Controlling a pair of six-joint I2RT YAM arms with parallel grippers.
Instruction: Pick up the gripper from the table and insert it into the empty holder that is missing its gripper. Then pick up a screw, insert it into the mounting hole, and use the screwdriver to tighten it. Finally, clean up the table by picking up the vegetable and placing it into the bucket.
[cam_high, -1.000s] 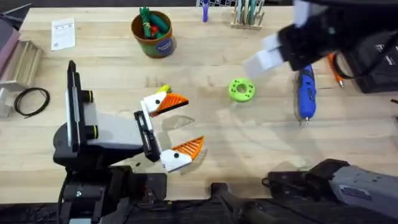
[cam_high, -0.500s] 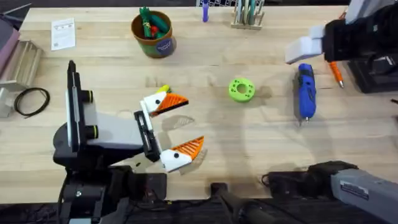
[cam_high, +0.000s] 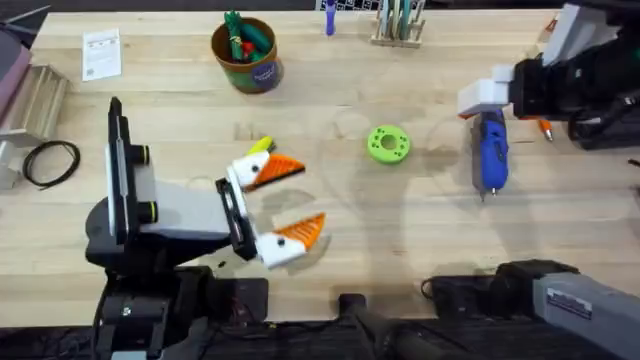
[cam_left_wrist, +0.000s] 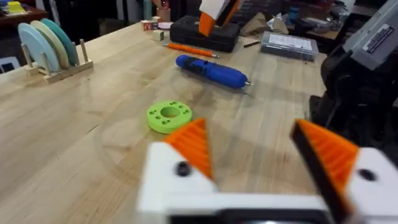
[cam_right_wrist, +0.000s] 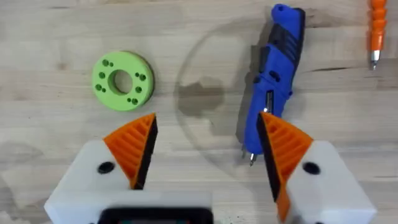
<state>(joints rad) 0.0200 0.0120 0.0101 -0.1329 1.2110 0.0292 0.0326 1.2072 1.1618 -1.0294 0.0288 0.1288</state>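
A blue, chunky pen-shaped electric screwdriver (cam_high: 489, 151) lies flat on the wooden table (cam_high: 400, 230) at the right, its thin metal bit pointing toward the near edge. The right gripper (cam_right_wrist: 208, 155) hovers high above its far end with its white-and-orange fingers spread wide and holding nothing; from the right wrist camera one orange pad (cam_right_wrist: 281, 144) sits over the bit end. A thin orange pen-like tool (cam_high: 541, 124) lies just right of the screwdriver.

To the left of the screwdriver, near the table's middle, rests a flat green round disc with holes (cam_high: 388, 143). Further left, the left gripper (cam_high: 285, 200) is well above the table, its orange-tipped fingers also wide apart and empty. A small yellow toy corn cob (cam_high: 259, 147) lies just beyond its far finger. At the far side stands a round brown-orange bucket (cam_high: 247, 58) with green and red toy vegetables (cam_high: 242, 36) inside.
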